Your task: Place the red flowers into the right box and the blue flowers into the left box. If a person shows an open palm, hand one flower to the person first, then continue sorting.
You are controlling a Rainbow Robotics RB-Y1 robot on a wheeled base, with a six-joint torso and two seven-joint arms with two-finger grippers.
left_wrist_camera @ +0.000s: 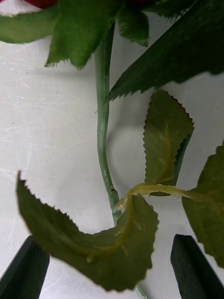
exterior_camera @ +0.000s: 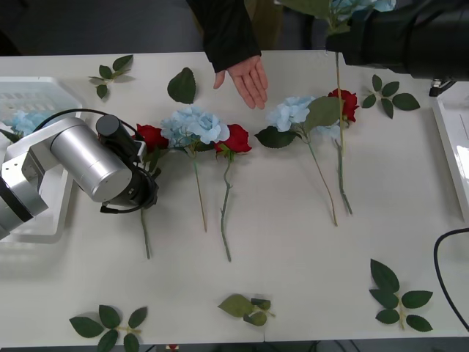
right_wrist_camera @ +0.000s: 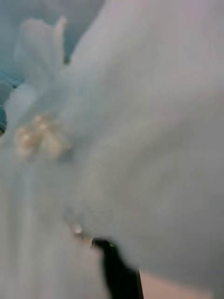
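The left pincer [left_wrist_camera: 112, 266] hangs low over the white surface [exterior_camera: 293, 257] with its two dark fingers [left_wrist_camera: 23, 273] spread wide apart, one on each side of the thin green stem of a red rose [exterior_camera: 150, 136]. They touch nothing; a curled leaf droops between them. In the front view this rose is the leftmost of a row, its head just beside the silver wrist of the left arm [exterior_camera: 88, 161].

The right pincer [exterior_camera: 352, 33] is up at the far right edge of the surface, and a blue flower [exterior_camera: 352, 6] hangs from it, stem pointing straight down over the row. In the right wrist view pale blue petals [right_wrist_camera: 140, 117] press close against the camera, so whether the fingers are clamped on the stem cannot be told.

Next along the row lie a blue flower [exterior_camera: 194, 126], a second red rose [exterior_camera: 236, 138], another blue flower [exterior_camera: 292, 112] and a third red rose [exterior_camera: 343, 103], all flat with stems toward the robot.

A person's open hand [exterior_camera: 248, 79], palm up, reaches in from the far side above the middle of the row, the sleeve [exterior_camera: 227, 29] dark.

The left box [exterior_camera: 44, 92] sits at the left edge with a blue bloom [exterior_camera: 28, 121] inside. The right box [exterior_camera: 453, 139] shows as a white rim at the right edge. Loose leaf sprigs [exterior_camera: 110, 71] lie scattered around.
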